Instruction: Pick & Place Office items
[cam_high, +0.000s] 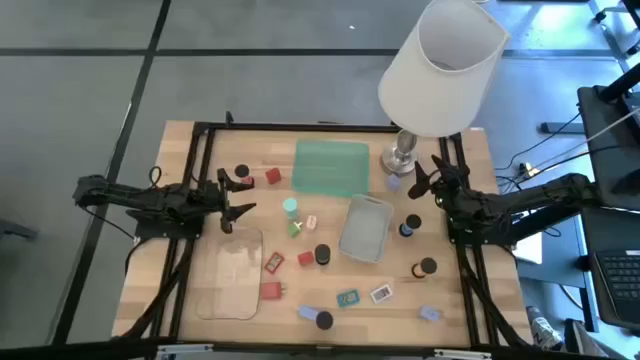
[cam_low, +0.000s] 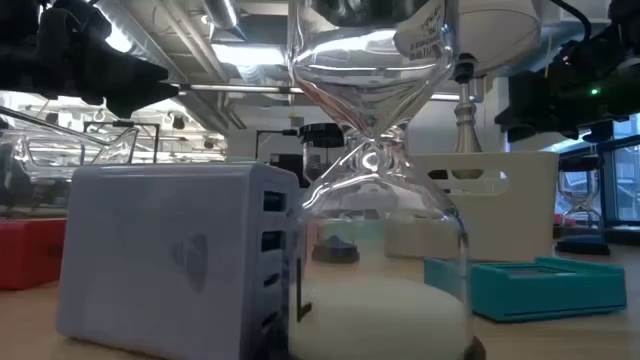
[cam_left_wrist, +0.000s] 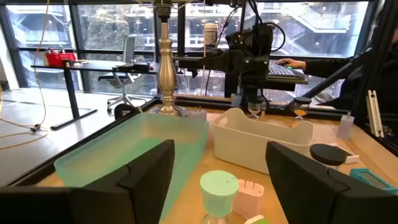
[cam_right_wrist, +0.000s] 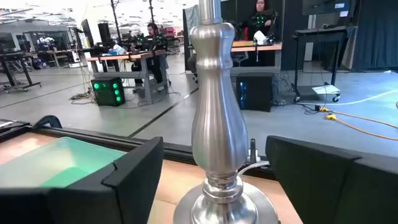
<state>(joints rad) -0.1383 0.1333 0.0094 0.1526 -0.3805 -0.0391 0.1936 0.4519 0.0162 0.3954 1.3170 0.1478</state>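
Office items (cam_high: 322, 256) scattered over the table's centre and lower half, around grey tray (cam_high: 365, 228), below green tray (cam_high: 332, 167), left gripper (cam_high: 243, 197) at frame left, fingers apart, empty, right gripper (cam_high: 421, 178) at right by lamp base (cam_high: 402, 155), fingers apart, empty

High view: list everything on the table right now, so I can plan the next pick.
green tray: one, table's far middle, empty
grey tray: one, right of centre, empty
clear tray: one, near left
lamp: one, white shade, far right corner
office items: about fifteen, red blocks, black caps, teal and pale pieces, scattered between the trays
left gripper: open, left of the green tray
right gripper: open, beside the lamp base
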